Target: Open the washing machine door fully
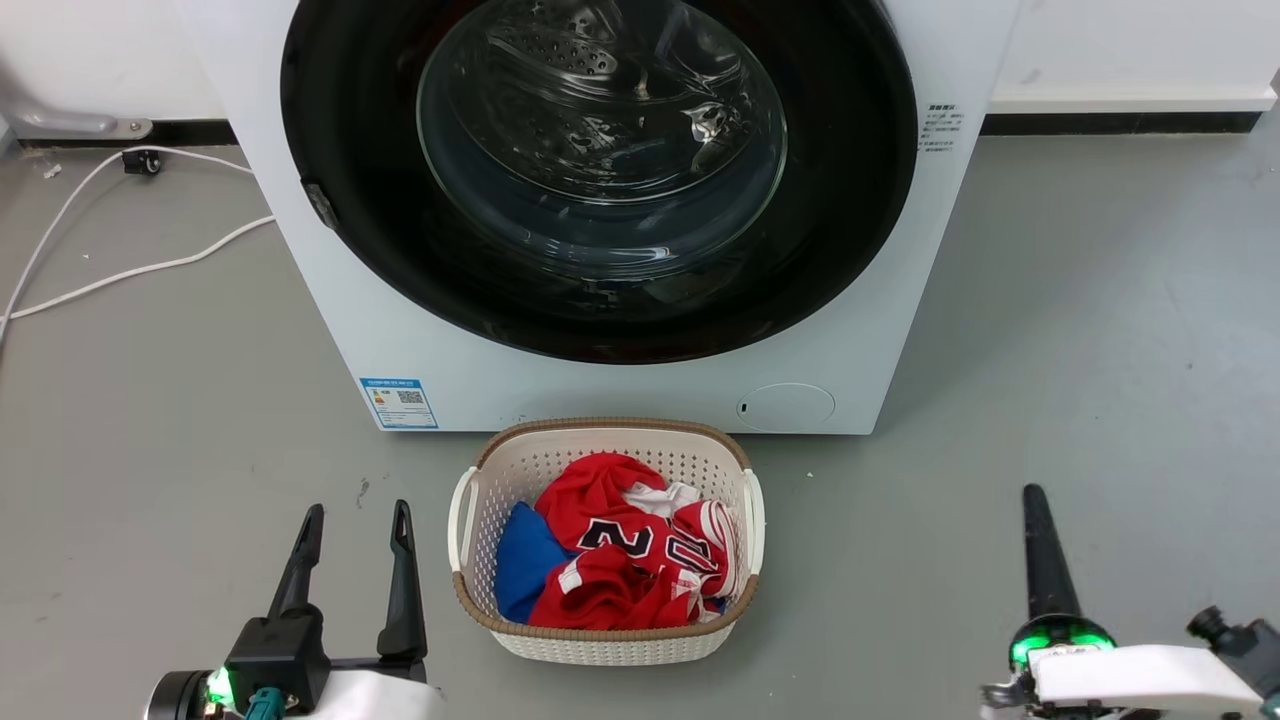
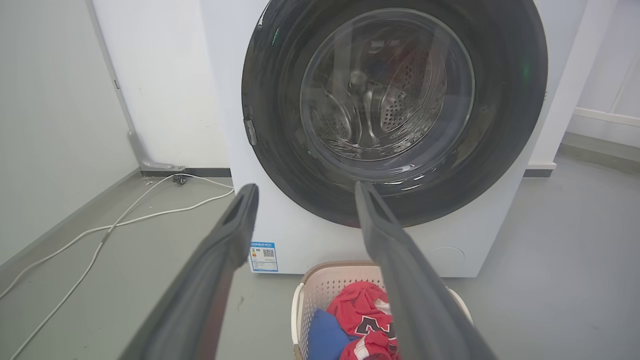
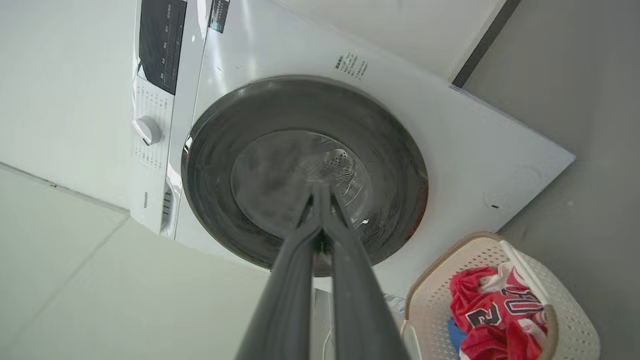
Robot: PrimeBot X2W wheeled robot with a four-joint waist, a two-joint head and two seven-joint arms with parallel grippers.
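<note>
Left gripper (image 1: 358, 510) spread wide, empty, left of the laundry basket (image 1: 610, 426). Washing machine door (image 1: 600, 150) closed flush, ahead of and above both grippers; small catch (image 1: 320, 205) on its left rim, so left arm looks nearer. Blue sticker (image 1: 398, 402) with QR code, text unreadable. Red jersey (image 1: 620, 560) shows a 2. Right gripper (image 3: 320, 189) fingers pressed together, empty; small print (image 1: 940, 127) at machine's upper right too tiny to read

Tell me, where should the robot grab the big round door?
Probably the small grey tab on the left rim of the washing machine door, approached from the left: the glossy rim looks smooth elsewhere, and the open left claw is on that side.
</note>
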